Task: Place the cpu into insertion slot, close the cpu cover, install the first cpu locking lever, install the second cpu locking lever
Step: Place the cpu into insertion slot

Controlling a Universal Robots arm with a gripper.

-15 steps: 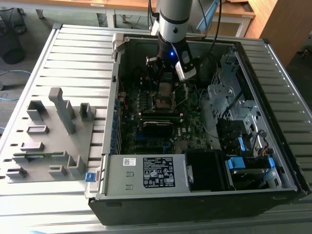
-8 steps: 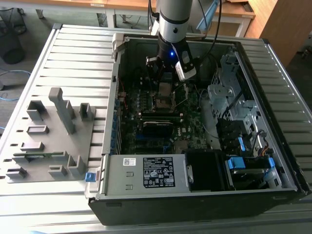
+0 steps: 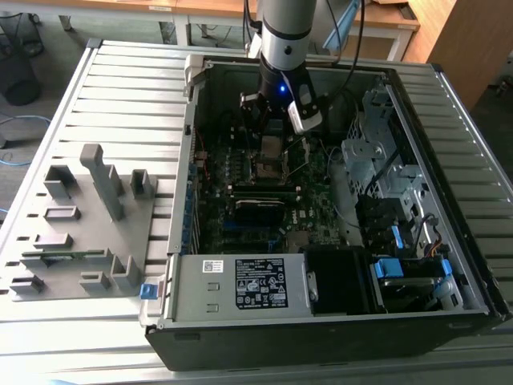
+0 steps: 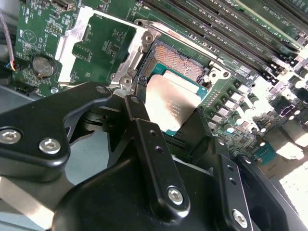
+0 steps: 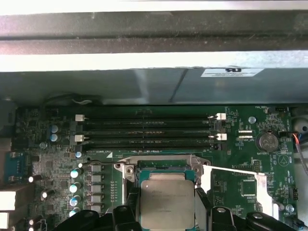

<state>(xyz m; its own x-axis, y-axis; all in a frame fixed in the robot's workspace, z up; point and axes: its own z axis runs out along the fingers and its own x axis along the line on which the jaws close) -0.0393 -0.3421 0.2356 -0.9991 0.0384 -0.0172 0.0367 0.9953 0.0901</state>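
My gripper (image 4: 169,126) is shut on the cpu (image 4: 172,98), a square chip with a dull silver top, its black fingers (image 4: 140,126) pressing on two opposite edges. The cpu hangs just over the insertion slot (image 4: 177,58), whose dark pin field shows beyond the chip's far edge. In the first wrist view the cpu (image 5: 166,202) covers most of the insertion slot (image 5: 161,166). The cpu cover (image 4: 77,33), a silver frame with a window, is swung open and lies flat on the green board beside the socket. In the exterior view the gripper (image 3: 271,132) reaches down into the open computer case over the insertion slot (image 3: 271,164).
Long black memory slots (image 5: 149,130) run just past the socket. A round coin battery (image 5: 266,141) sits near the open cover. The case's metal walls (image 3: 188,160) ring the motherboard, with a power supply (image 3: 240,285) and drive bays (image 3: 385,184) nearby. A grey fixture tray (image 3: 80,216) stands outside the case.
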